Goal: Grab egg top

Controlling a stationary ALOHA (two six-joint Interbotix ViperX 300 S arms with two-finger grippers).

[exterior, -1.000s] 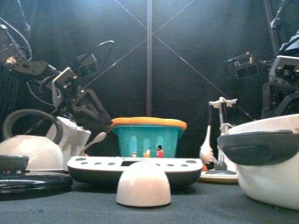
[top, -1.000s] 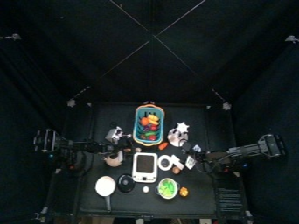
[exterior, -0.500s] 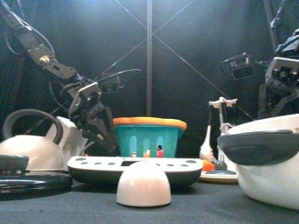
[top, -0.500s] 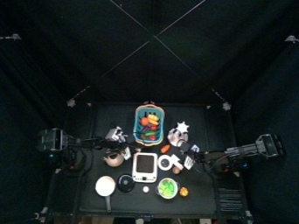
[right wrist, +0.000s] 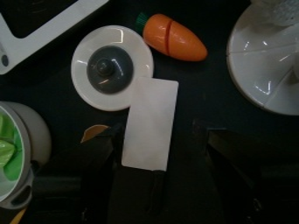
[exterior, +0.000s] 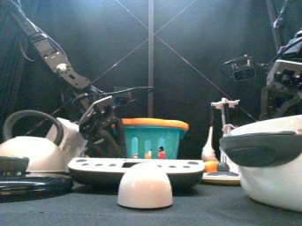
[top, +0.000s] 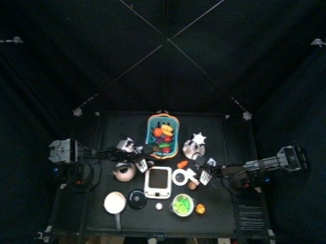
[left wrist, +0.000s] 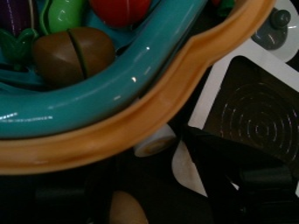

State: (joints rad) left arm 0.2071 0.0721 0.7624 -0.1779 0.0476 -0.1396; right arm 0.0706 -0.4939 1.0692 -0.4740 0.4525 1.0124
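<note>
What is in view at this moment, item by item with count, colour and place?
basket: one, teal with orange rim, table's back middle, holding toy food.
kettle: one, white, front view's left.
dome-shaped piece: one, white, nearest the front edge, middle.
toy stove: one, white, behind the dome-shaped piece.
bowl: one, white, front view's right.
toy carrot: one, orange, by a round white lid.
toy cleaver: one, white blade, below the right gripper.
left gripper: open, close against the basket's rim.
right gripper: open, over the cleaver.
</note>
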